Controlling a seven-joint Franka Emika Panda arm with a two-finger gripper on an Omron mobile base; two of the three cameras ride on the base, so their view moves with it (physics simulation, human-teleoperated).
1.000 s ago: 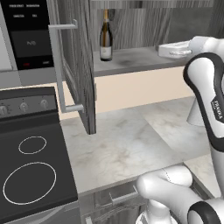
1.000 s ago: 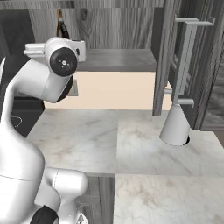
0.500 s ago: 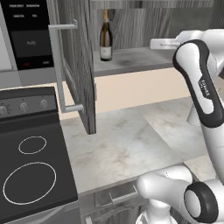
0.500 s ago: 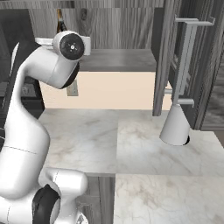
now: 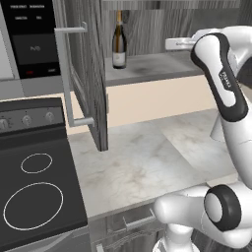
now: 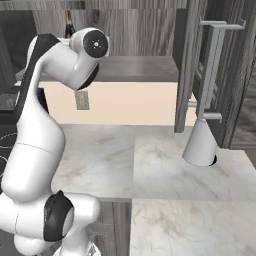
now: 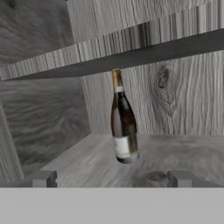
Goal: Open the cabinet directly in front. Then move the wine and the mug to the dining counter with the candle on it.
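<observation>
- A black stove top lies at far left of the left base view, with a dark oven panel above it.
- The cabinet stands open — its left door swung out over the marble worktop, long silver handle facing the stove.
- The wine stands upright on the cabinet's bottom shelf, near the left wall; in the hand view it sits dead centre, well apart from the fingertips.
- The gripper reaches into the cabinet from the right, its fingers spread wide with nothing between them.
- At far right of the right base view, the other open door hangs above a pale cone-shaped object on the worktop.
</observation>
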